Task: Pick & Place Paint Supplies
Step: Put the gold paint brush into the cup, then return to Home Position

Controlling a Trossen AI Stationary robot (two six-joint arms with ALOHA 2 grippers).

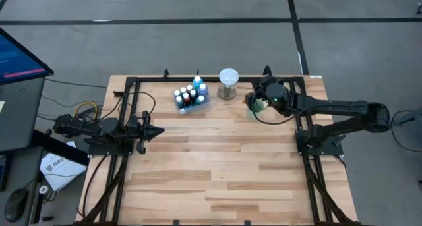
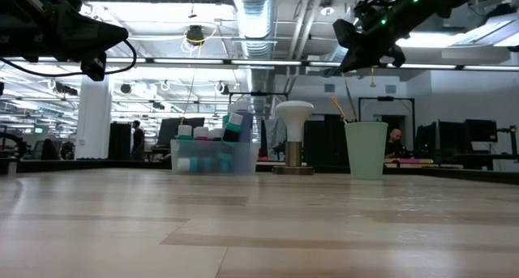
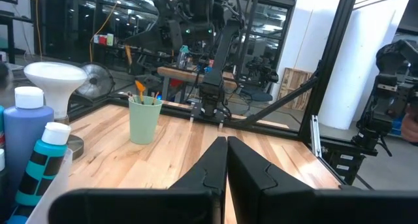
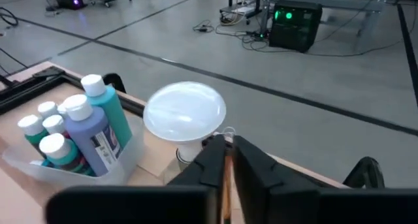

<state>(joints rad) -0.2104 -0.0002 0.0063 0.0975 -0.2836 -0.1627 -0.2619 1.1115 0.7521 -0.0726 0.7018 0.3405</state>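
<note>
Several white-capped paint bottles stand in a clear bin [image 1: 190,97] [image 4: 72,142] at the table's far edge. Right of it is the white globe [image 1: 228,77] on its metal base. A pale green cup [image 2: 366,149] [image 3: 144,119] holds brushes [image 2: 339,108], their tips up. My right gripper [image 4: 228,152] [image 2: 350,63] hangs above the cup, almost shut, with a thin wooden brush handle in the slit between its fingers. My left gripper [image 3: 226,149] [image 1: 158,130] rests shut and empty at the table's left side. My right gripper pinches a thin wooden brush handle [image 4: 226,181] between its two fingers, which slant down toward the table's far left. The handle shows only as a brown strip in the gap. Its lower part is hidden by the fingers, so I cannot tell whether it reaches the cup.
Black frame rails [image 1: 132,120] run along the table's left, right and far sides. The wide wooden tabletop [image 1: 217,167] lies between the arms and the near edge. A monitor [image 1: 20,58] stands off the table's left.
</note>
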